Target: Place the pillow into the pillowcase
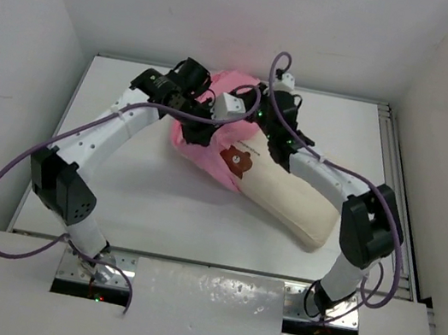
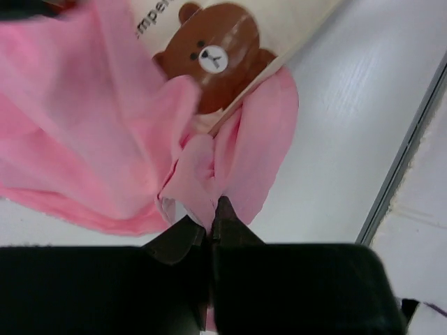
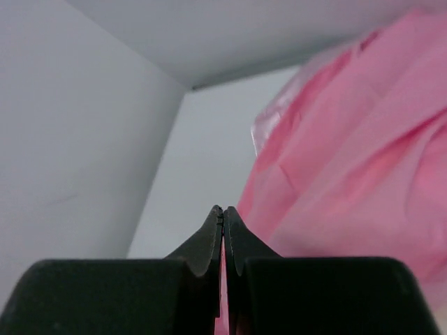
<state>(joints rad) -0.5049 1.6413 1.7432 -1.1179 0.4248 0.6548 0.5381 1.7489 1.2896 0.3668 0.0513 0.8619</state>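
Clamping left end effector (image 2: 209, 213) and right end effector (image 3: 223, 213) on the pillowcase (image 2: 91, 139) edge, stretching its mouth over the pillow (image 1: 297, 198) ahead.

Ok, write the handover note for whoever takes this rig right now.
Left gripper: shut on a bunched fold of the pillowcase, close to the bear mark.
Right gripper: shut, with a sliver of pink fabric between its fingers, at the far side of the pillowcase.
Pillow: lies diagonally on the table, with its far end inside the pillowcase up to about the bear mark.
Done: pillowcase started over one end.
Left: draw the pillowcase along the rest of the pillow, most of which is uncovered.
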